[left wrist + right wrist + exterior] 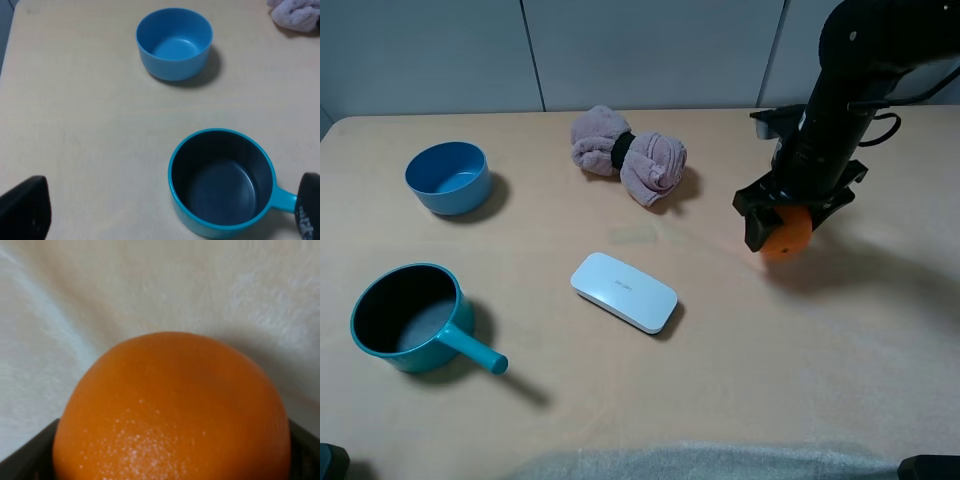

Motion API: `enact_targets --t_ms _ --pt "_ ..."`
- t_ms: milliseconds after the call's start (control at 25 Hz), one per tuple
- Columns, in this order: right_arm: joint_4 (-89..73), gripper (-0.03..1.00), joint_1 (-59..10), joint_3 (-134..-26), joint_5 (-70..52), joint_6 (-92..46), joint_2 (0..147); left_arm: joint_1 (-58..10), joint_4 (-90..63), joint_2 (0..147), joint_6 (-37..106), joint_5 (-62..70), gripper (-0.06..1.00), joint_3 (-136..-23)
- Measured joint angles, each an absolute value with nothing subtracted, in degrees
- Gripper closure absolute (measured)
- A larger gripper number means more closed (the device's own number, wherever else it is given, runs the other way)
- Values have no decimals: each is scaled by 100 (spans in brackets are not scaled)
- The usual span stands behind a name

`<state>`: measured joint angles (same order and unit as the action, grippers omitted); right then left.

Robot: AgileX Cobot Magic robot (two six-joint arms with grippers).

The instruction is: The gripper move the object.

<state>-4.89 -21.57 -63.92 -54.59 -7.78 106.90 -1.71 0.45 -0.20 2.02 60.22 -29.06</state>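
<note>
The orange [788, 236] is a round bright orange fruit held between the two black fingers of my right gripper [788, 222], at the right of the table and seemingly just above its surface. In the right wrist view the orange [172, 412] fills the lower frame, with a dark finger at each bottom corner. My left gripper [165, 220] is open and empty; only its dark fingertips [25, 207] show, above the table near the teal saucepan.
A blue bowl [447, 177] stands at the back left and shows in the left wrist view [174, 43]. A teal saucepan [412, 320] with a handle sits at the front left. A pink rolled towel [628, 155] lies at the back centre, a white case [623, 291] in the middle.
</note>
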Motion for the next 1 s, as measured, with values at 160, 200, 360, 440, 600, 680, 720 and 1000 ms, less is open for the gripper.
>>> enact_targets --t_ms 160,200,360,440,600,680,720,1000 --pt "-487 38 -2157 -6754 -5689 -778 10488 -171 45 -20 202 6022 -5 -2906" --pt "-487 38 -2157 -6869 -5756 -778 10447 -171 45 -20 202 6022 -5 -2906" --pt "-487 38 -2157 -7337 -6117 -778 10410 -171 45 -20 202 6022 -5 -2906" --pt "-487 38 -2157 -7520 -6243 -778 10410 -171 45 -20 202 6022 -5 -2906" --pt "-487 38 -2157 -7810 -6383 -778 10410 -171 45 -20 202 6022 -5 -2906" --pt "-487 38 -2157 -7877 -6429 -778 10406 -171 45 -20 202 6022 -5 -2906" --pt "-487 38 -2157 -7889 -6444 -778 10404 -171 45 -20 202 6022 -5 -2906" --pt "-491 38 -2292 -7900 -6436 -778 10404 -171 45 -20 202 6022 -5 -2906"
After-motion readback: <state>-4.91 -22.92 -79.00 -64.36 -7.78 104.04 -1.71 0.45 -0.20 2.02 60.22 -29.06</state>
